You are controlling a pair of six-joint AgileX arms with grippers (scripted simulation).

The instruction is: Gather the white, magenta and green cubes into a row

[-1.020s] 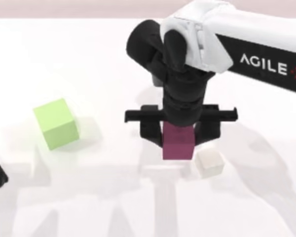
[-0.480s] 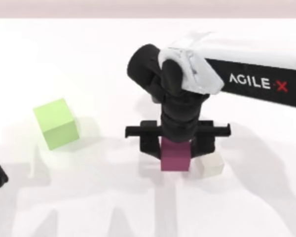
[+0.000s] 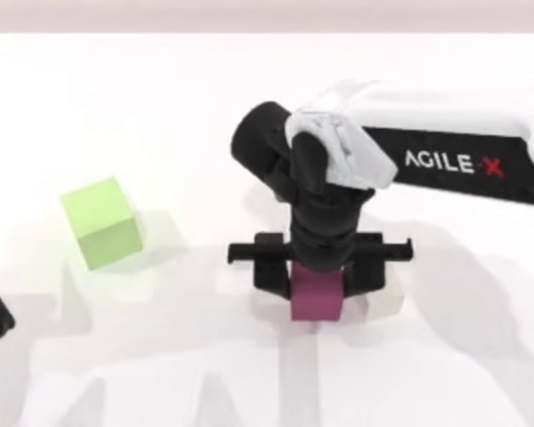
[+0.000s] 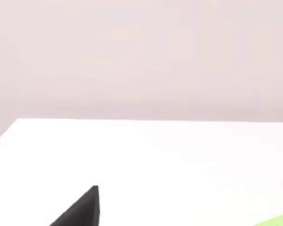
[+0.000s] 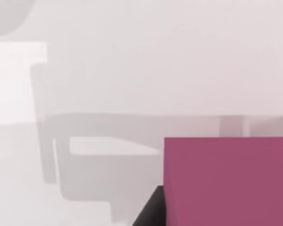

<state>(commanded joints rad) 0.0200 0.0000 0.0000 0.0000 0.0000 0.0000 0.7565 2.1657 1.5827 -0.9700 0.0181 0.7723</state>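
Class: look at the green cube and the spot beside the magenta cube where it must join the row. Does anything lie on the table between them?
Nothing visible does. The green cube sits alone toward the table's left, with bare table between it and the magenta cube, which the right gripper holds. The white cube lies on the magenta cube's far side.

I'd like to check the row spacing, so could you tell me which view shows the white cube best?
The top view: the white cube peeks out right of the magenta cube, mostly hidden behind the right end effector. Neither wrist view shows it.
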